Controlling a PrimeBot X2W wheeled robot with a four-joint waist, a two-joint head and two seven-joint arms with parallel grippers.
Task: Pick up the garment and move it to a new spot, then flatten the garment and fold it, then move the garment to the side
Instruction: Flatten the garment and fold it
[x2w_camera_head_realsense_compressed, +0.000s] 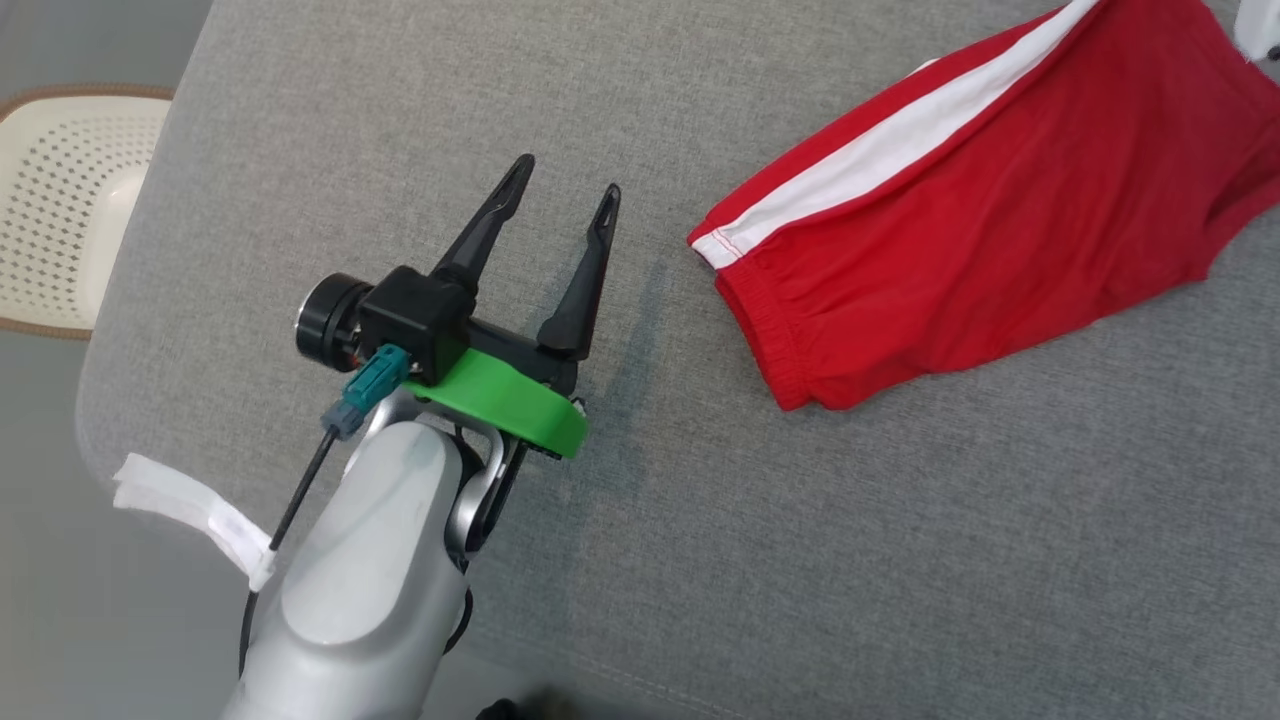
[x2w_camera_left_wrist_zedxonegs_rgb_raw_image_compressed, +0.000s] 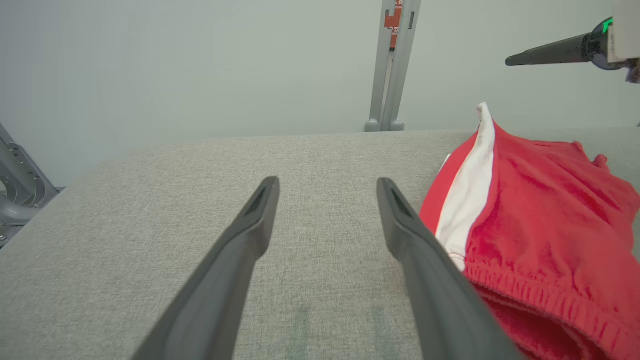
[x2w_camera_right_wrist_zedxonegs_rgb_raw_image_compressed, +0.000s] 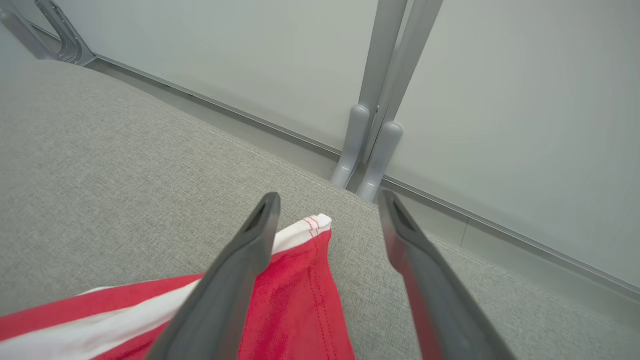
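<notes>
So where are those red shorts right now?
In the head view the red shorts lie on the grey cushion at the upper right, to the right of the open left gripper and apart from it.

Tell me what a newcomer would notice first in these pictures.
The red shorts with a white side stripe blaze against the grey cushion, at the head view's upper right. Next comes the left hand, open over bare fabric left of the waistband, with its bright green collar.
</notes>
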